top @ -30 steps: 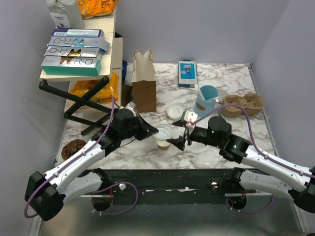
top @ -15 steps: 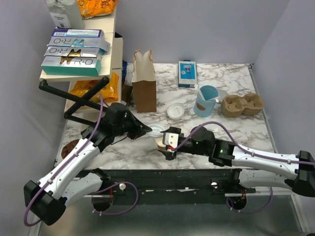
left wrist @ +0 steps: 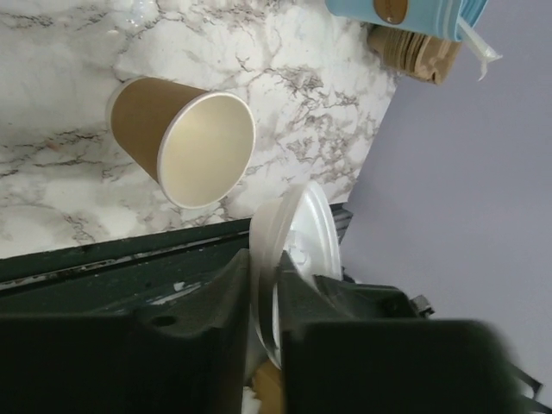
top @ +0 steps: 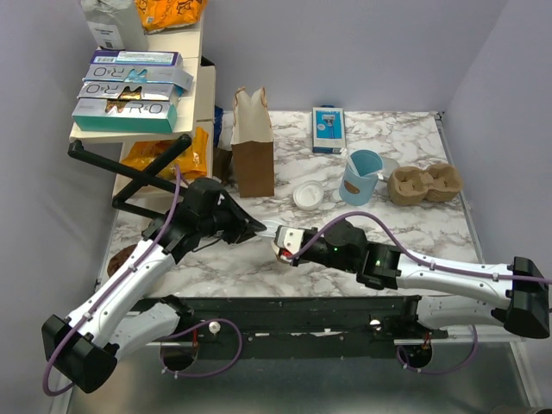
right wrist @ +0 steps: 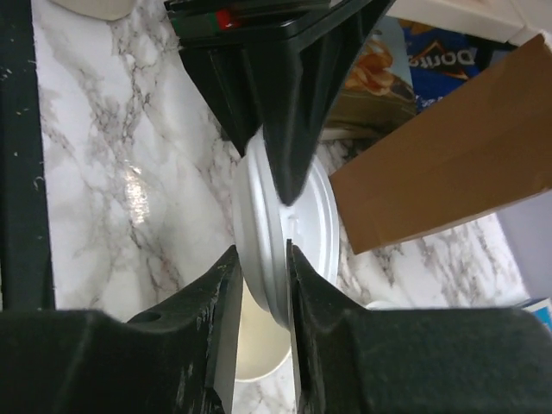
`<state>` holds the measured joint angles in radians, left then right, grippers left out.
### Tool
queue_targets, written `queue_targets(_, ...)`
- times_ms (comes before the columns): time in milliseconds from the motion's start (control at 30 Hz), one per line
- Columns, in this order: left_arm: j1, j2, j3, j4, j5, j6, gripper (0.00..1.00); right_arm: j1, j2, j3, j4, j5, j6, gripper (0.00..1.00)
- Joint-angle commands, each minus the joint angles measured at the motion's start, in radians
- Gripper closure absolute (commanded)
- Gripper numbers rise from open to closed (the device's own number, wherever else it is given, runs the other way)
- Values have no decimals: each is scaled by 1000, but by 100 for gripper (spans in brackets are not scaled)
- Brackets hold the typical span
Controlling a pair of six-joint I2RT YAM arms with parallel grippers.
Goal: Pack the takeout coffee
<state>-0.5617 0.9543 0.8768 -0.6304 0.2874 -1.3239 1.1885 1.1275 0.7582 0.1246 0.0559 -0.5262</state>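
The takeout coffee's tan paper cup stands open on the marble near the front edge, its cream inside showing below the right fingers. Its white plastic lid hangs on edge just above and beside the cup. My left gripper has the lid between its jaws, which press both faces. My right gripper is shut on the opposite rim of the lid. In the top view the two grippers, left and right, meet over the cup and mostly hide it.
A brown paper bag stands upright behind the grippers. A second white lid, a light-blue mug and a pulp cup carrier lie to the right. A shelf of boxes and a black stand crowd the left.
My right gripper swung left from beside the cup to the lid and closed on its rim. The left gripper shifted slightly up and left with the lid.
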Motion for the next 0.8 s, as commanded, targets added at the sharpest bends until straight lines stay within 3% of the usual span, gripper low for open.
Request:
queue_targets(0, 8, -5, 8, 33, 64, 11, 41, 8, -6, 21, 41, 38, 41, 82)
queue_targets(67, 8, -5, -9, 80, 114, 22, 24, 6, -18, 9, 44, 35, 95, 82)
queue_targets(100, 8, -9, -12, 112, 121, 26, 7, 6, -24, 3, 44, 38, 138, 82)
queue_targets(133, 9, -11, -9, 116, 118, 41, 1, 6, -29, 0, 41, 39, 162, 82)
queue_targets(400, 9, -43, 105, 52, -7, 236, 1, -13, -78, -13, -78, 1, 546, 80)
queue_targets(533, 9, -66, 140, -3, -114, 325, 1, -165, -69, -34, -120, -167, 826, 79)
queue_targets(633, 9, -97, 99, -8, -175, 379, 1, -265, -64, -48, -120, -303, 983, 79)
queue_targets(767, 9, -153, -31, 121, -121, 405, 1, -332, -37, -77, -97, -425, 1120, 79)
